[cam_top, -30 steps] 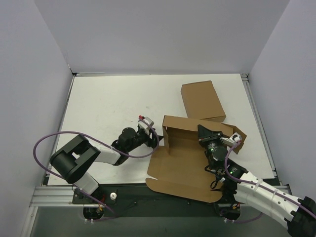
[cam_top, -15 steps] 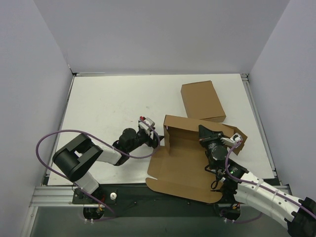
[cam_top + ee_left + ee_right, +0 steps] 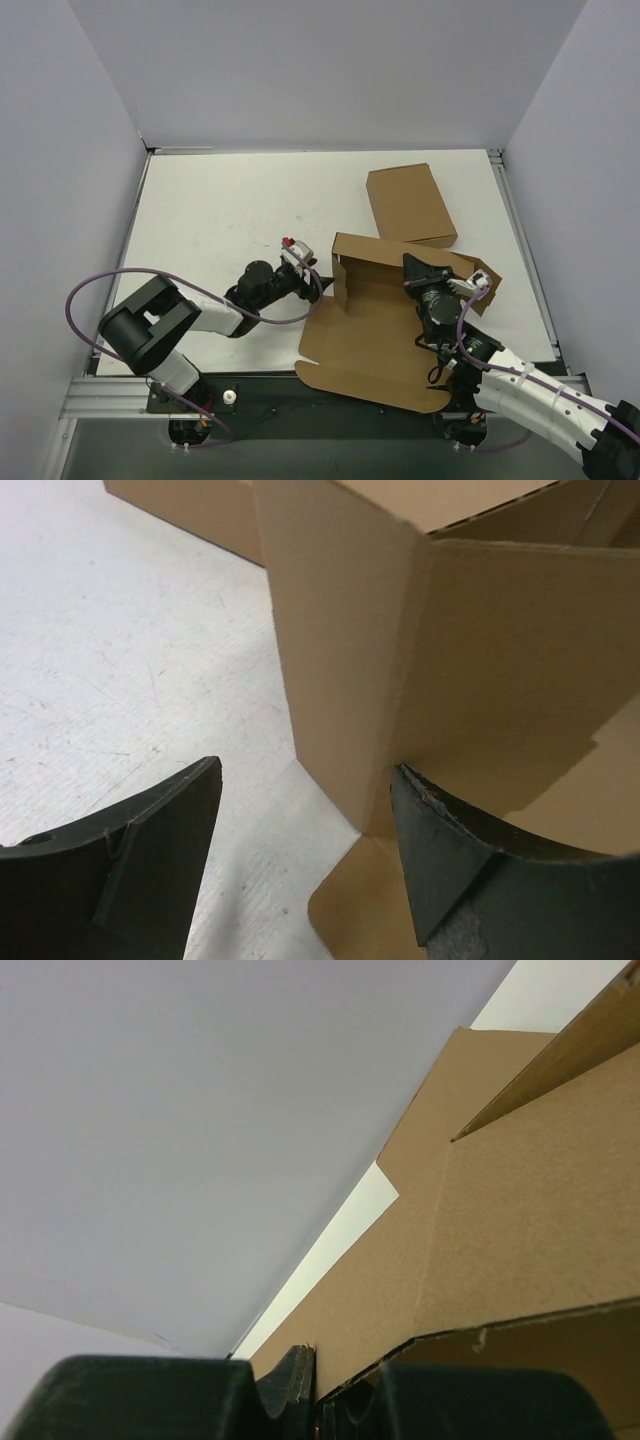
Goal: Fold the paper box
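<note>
The paper box point(image 3: 365, 330) lay on the right half of the desk point(image 3: 220, 210), toward the near edge. Its big front panel was flat toward me, its back and left walls stood up, and the second, tidy carton point(image 3: 410, 205) sat just behind it. My left tool point(image 3: 305, 270) was spread wide at the box's left corner. In the wrist view the upright corner crease stood between the fingers of that tool point(image 3: 305, 810), close against the right one point(image 3: 470, 860) and well off the other. My right tool point(image 3: 415, 268) was closed tight, and from its own camera a thin cardboard edge seemed to run into the pinch of that tool point(image 3: 318, 1390), so I judged it was holding a raised panel near the back wall. The danger I saw was in closing the left tool there: squeezing across the corner could crush the crease, or shove the light box sideways. That could drag the panel out of my right pinch, and the walls would fall open.
</note>
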`<state>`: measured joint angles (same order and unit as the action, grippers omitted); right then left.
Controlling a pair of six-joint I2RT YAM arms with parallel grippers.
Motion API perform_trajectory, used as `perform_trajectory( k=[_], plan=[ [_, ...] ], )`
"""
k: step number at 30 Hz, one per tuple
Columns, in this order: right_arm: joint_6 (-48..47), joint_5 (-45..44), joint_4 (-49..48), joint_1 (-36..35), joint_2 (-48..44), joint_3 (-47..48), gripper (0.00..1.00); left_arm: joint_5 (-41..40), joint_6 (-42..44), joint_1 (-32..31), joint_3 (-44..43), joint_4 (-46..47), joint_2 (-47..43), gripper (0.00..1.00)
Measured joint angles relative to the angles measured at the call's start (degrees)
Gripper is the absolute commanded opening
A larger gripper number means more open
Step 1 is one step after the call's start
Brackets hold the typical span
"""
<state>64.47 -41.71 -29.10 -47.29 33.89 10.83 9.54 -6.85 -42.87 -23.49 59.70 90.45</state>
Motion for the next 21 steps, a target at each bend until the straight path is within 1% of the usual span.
perform_trajectory(
  k=[6, 12, 21],
  plan=[
    [0.0, 0.0, 0.0, 0.0, 0.0, 0.0, 0.00, 2.7, 0.0, -0.7, 0.0, -0.2, -2.4, 0.78],
    [0.0, 0.1, 0.2, 0.0, 0.0, 0.1, 0.00, 3.1, 0.1, -0.7, -0.1, -0.6, -2.5, 0.78],
    [0.0, 0.1, 1.3, 0.0, -0.4, 0.3, 0.00, 2.7, 1.6, -0.8, -3.3, -1.2, 0.2, 0.79]
  ],
)
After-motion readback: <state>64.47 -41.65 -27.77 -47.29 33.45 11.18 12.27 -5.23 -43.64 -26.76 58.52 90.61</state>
